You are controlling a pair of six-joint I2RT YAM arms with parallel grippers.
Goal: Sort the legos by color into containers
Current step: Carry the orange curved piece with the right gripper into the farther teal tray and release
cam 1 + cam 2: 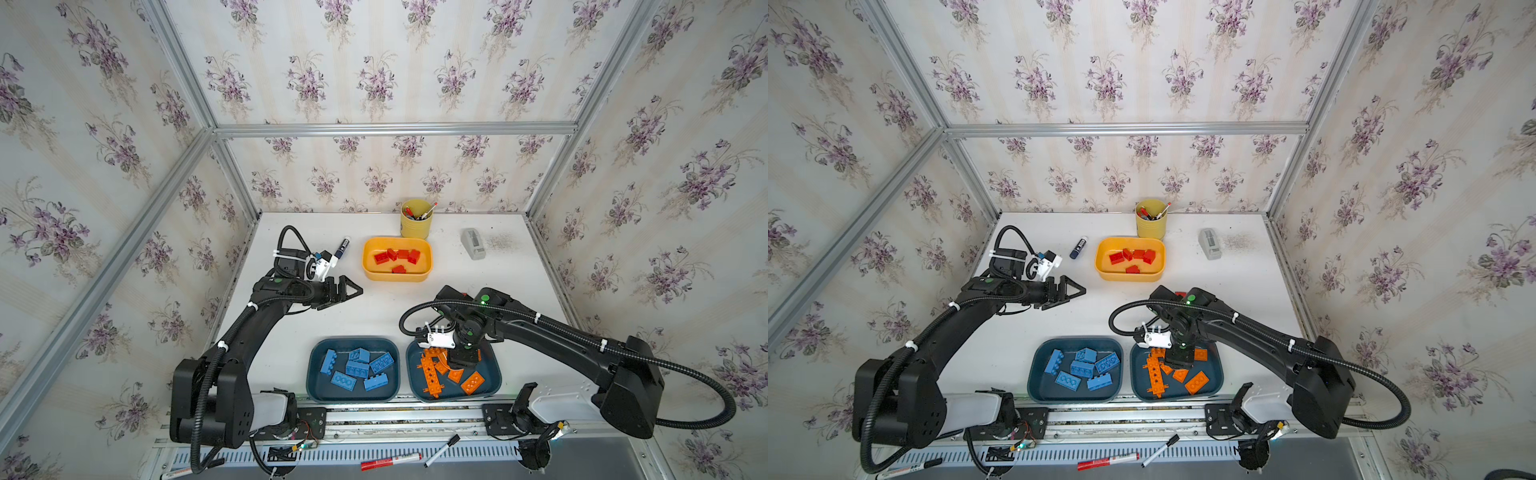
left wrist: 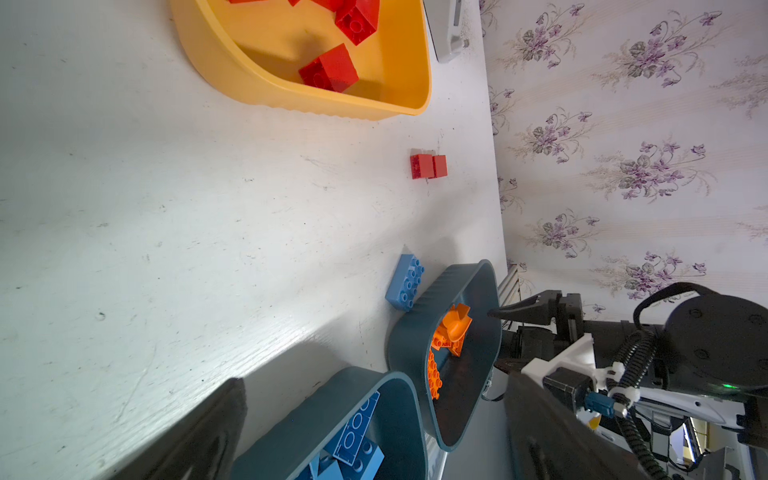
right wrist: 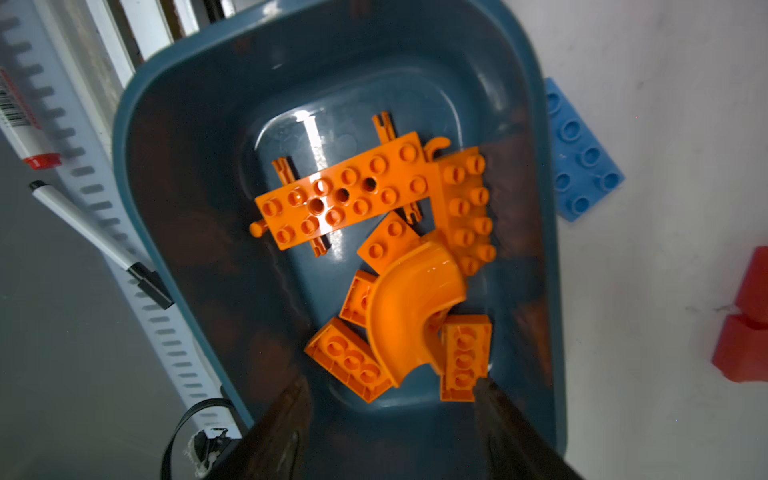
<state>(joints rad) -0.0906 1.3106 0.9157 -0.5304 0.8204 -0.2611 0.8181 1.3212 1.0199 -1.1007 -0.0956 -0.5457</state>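
A yellow cup (image 1: 416,224) of pens stands at the back, blue marker (image 1: 342,248) and grey gadget (image 1: 473,244) either side, red marker (image 1: 390,461) out front

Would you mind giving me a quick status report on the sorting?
Left end effector open, empty. Right end effector open over teal tub, orange curved piece lying inside. Blue brick, two red legos loose on table beside it. Nothing seen blocking.

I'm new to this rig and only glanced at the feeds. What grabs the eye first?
Colour-sorted plastic bricks stand out: red bricks in the shallow yellow tub at the back, blue bricks in the left teal tub and orange pieces in the right teal tub at the front. The right gripper hangs open there above a curved orange piece. Outside the tubs a blue brick and two red bricks lie on the white table.
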